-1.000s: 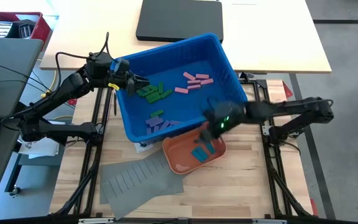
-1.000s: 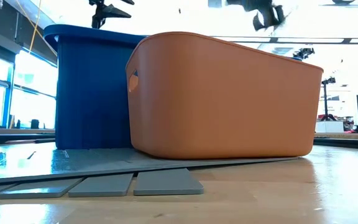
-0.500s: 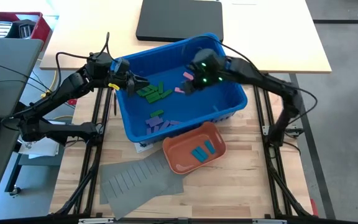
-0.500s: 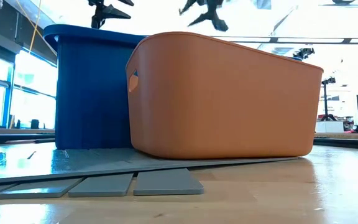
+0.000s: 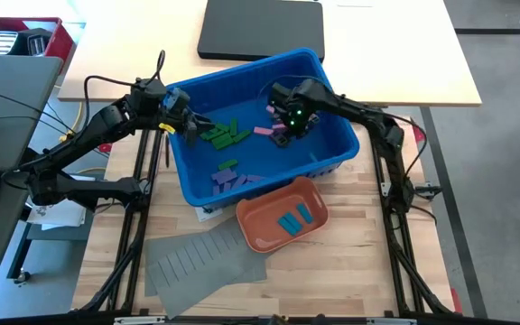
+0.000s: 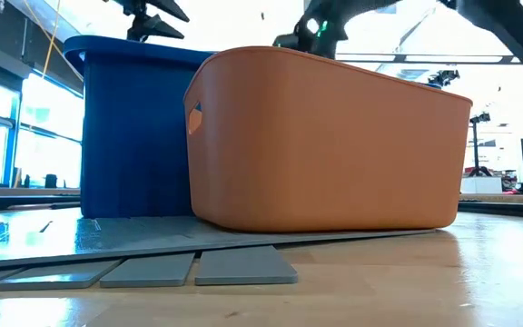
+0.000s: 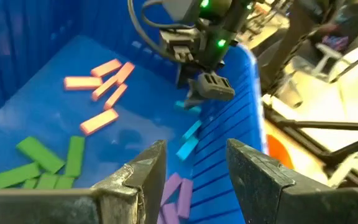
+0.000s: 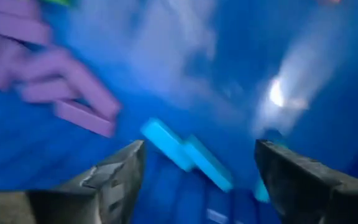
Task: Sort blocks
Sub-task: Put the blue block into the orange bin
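The right gripper (image 5: 283,129) is lowered into the blue bin (image 5: 328,86) with its jaws spread wide and nothing between them; in its own wrist view two light blue blocks (image 8: 185,154) are seen lying side by side just ahead of the fingers (image 8: 114,177), with purple blocks (image 8: 79,106) off to one side. The left gripper (image 5: 190,127) is held over the bin's other side, above the green blocks (image 5: 222,135), its jaws partly parted and empty. Pink blocks (image 5: 283,116) are scattered near the far wall, and three blue blocks (image 5: 294,219) already lie in the orange-red tray (image 5: 258,236) beside the bin. The blocks are judged to be light, rigid and smooth, so they may slide on the plastic floor. A hold across the narrow width, near mid-length, is judged best, one piece at a time.
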`<action>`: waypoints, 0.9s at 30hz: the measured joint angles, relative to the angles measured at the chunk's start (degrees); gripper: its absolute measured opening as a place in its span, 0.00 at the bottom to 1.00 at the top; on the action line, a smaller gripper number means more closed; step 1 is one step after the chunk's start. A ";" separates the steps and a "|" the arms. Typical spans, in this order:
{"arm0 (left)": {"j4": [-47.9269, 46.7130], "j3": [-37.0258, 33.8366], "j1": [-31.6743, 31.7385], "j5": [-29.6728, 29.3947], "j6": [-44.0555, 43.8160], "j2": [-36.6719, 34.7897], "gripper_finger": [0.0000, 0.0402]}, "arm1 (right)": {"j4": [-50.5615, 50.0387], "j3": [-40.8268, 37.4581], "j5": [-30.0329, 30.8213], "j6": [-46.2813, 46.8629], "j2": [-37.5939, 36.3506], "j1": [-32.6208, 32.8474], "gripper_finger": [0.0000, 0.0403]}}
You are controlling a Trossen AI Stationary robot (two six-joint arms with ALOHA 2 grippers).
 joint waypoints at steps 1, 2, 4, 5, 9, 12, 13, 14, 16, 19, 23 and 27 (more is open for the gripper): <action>-0.58 0.00 0.00 -0.59 0.28 0.00 0.39 | -1.29 -0.02 0.83 -0.03 1.02 -0.25 0.75; -0.99 0.00 0.02 -1.10 0.63 0.00 0.39 | -2.21 -0.04 1.98 -0.19 2.03 -0.56 0.76; -1.23 0.00 0.02 -1.41 1.68 0.00 0.39 | -4.26 -0.04 4.62 -0.45 3.98 -1.11 0.76; -1.33 0.00 0.02 -1.45 2.24 0.00 0.39 | -5.52 -0.04 5.61 -0.44 5.06 -1.29 0.76; -1.40 -0.01 0.02 -1.43 2.53 0.00 0.39 | -9.42 -0.04 7.27 -1.33 8.39 -1.86 0.76; -1.43 0.00 0.02 -1.43 2.55 0.00 0.39 | -10.38 -0.04 7.55 -3.54 10.52 -1.86 0.76; -1.45 0.00 0.02 -1.43 2.56 0.00 0.39 | -10.28 -0.04 7.92 -4.10 11.10 -1.86 0.76; -1.50 0.00 0.02 -1.43 2.57 0.00 0.39 | -10.30 -0.04 8.27 -4.34 11.83 -1.86 0.76; -1.61 -0.02 0.02 -1.38 2.55 0.00 0.39 | -10.30 -0.04 8.32 -4.28 13.00 -1.86 0.76; -1.96 0.00 0.02 -1.10 2.50 0.00 0.39 | -10.30 -0.04 8.88 -4.58 14.18 -1.79 0.76; -4.22 -0.02 0.02 -1.10 2.53 -0.30 0.39 | -10.30 -0.04 10.27 -4.87 15.09 -1.78 0.76; -5.14 -0.02 0.02 -1.09 2.53 -1.03 0.39 | -10.30 -0.04 10.81 -4.47 15.24 -1.97 0.76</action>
